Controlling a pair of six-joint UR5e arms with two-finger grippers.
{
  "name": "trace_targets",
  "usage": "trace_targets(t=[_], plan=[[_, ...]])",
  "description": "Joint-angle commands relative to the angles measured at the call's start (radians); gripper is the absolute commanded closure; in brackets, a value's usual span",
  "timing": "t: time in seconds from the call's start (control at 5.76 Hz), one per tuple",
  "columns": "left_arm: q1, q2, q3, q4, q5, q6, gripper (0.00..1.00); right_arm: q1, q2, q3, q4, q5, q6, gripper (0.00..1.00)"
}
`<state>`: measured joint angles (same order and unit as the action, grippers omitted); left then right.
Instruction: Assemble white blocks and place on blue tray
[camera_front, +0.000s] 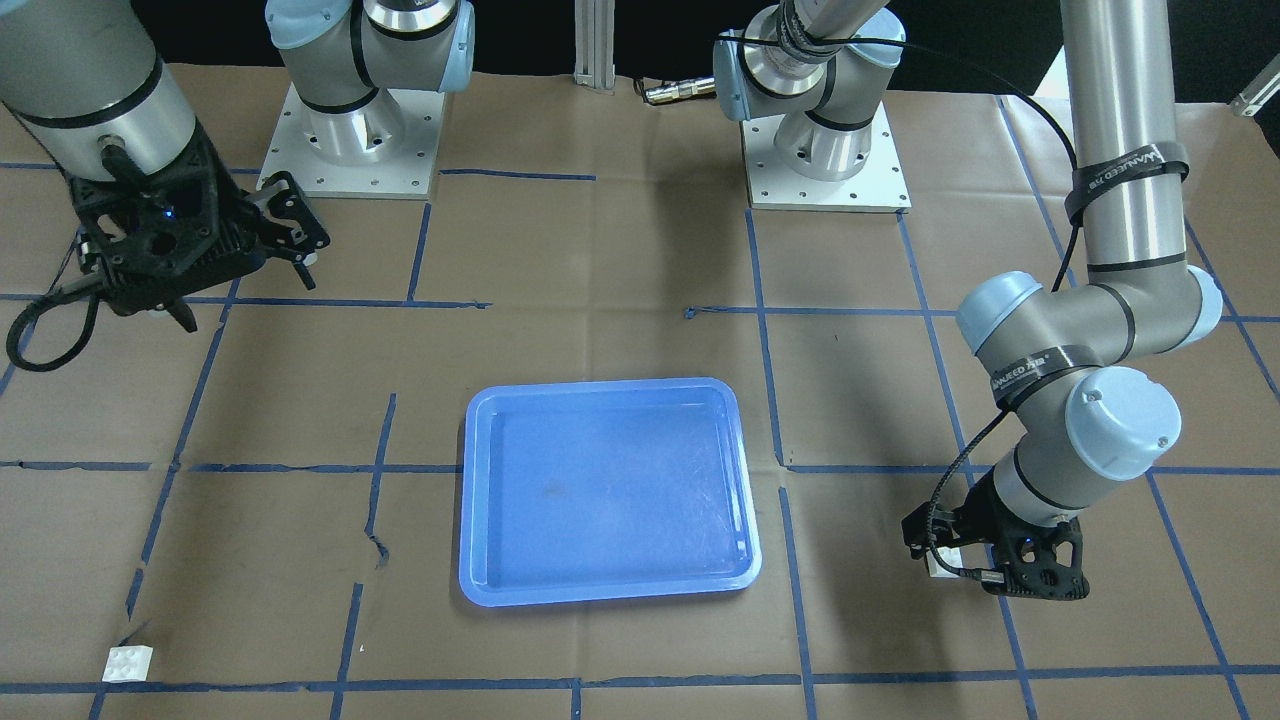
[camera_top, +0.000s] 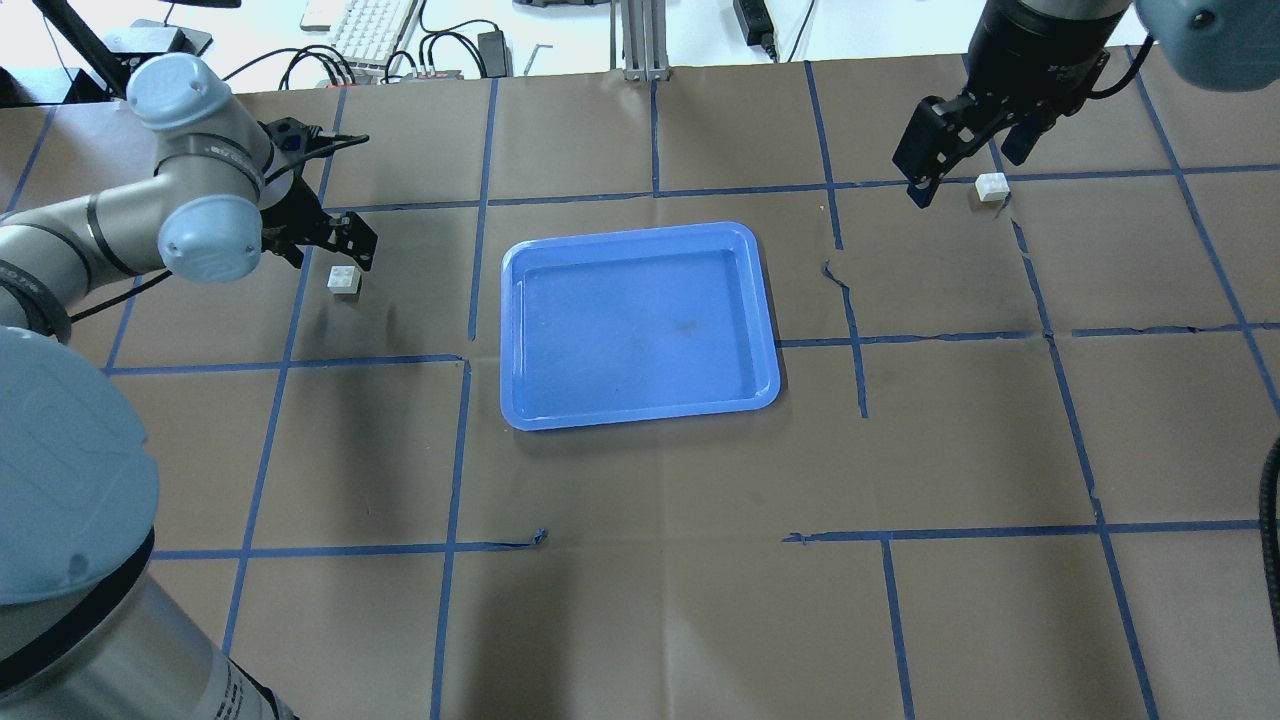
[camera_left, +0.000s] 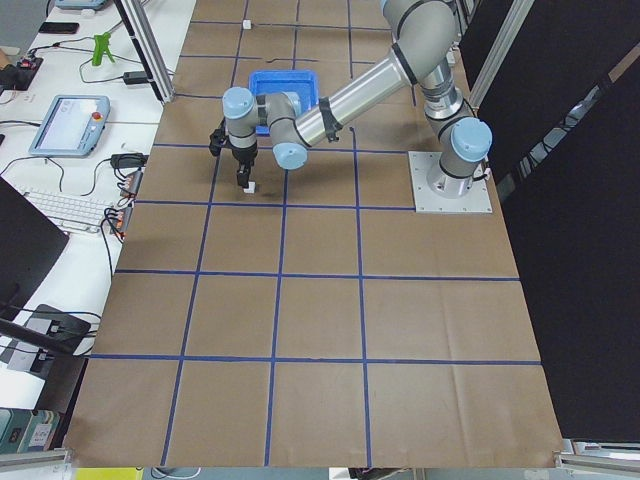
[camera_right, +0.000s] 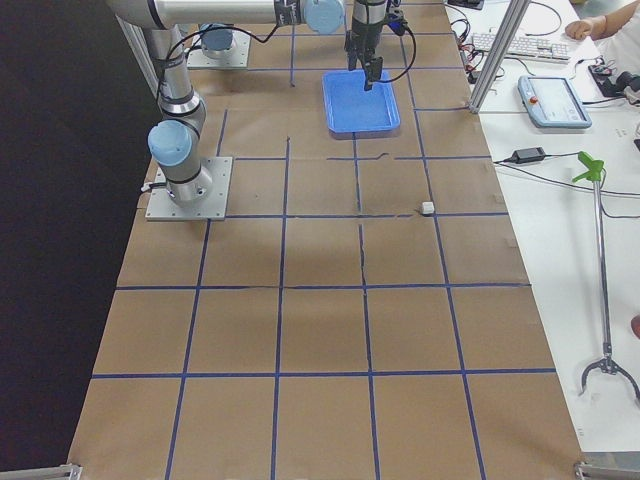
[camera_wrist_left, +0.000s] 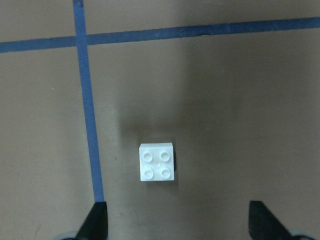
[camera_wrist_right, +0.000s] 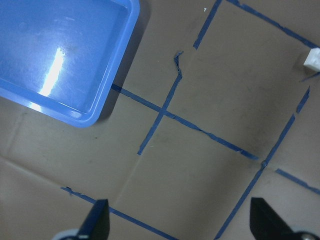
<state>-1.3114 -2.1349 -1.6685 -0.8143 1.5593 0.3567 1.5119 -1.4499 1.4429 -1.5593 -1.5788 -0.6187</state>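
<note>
One white block (camera_wrist_left: 157, 162) lies on the brown paper left of the blue tray (camera_top: 640, 325); it also shows in the overhead view (camera_top: 343, 280). My left gripper (camera_wrist_left: 178, 222) is open and hovers low over this block, which lies just ahead of the gap between the fingers. It also shows in the overhead view (camera_top: 325, 248). The second white block (camera_top: 992, 187) lies far to the tray's right, at the table's far side. My right gripper (camera_top: 965, 165) is open and empty, held high beside that block. Its wrist view shows the block (camera_wrist_right: 313, 59) and the tray's corner (camera_wrist_right: 65, 55).
Blue tape lines form a grid on the brown paper (camera_top: 650, 560). The tape is torn right of the tray (camera_top: 850, 290). Both arm bases (camera_front: 350, 130) stand at the robot's side of the table. The tray is empty.
</note>
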Motion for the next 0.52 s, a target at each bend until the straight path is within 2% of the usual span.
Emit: trace_targets(t=[0.0,0.17,0.35], plan=[[0.001,-0.026,-0.022,0.066,0.004,0.01,0.04,-0.102,0.06,-0.009,-0.071,0.003,-0.41,0.0],[0.001,-0.025,-0.017,0.063,0.004,0.013,0.44,-0.14,0.11,-0.028,-0.074,0.055,-0.645,0.0],[0.003,-0.025,-0.005,0.06,0.002,0.007,0.83,-0.182,0.185,-0.104,-0.074,0.06,-0.878,0.0]])
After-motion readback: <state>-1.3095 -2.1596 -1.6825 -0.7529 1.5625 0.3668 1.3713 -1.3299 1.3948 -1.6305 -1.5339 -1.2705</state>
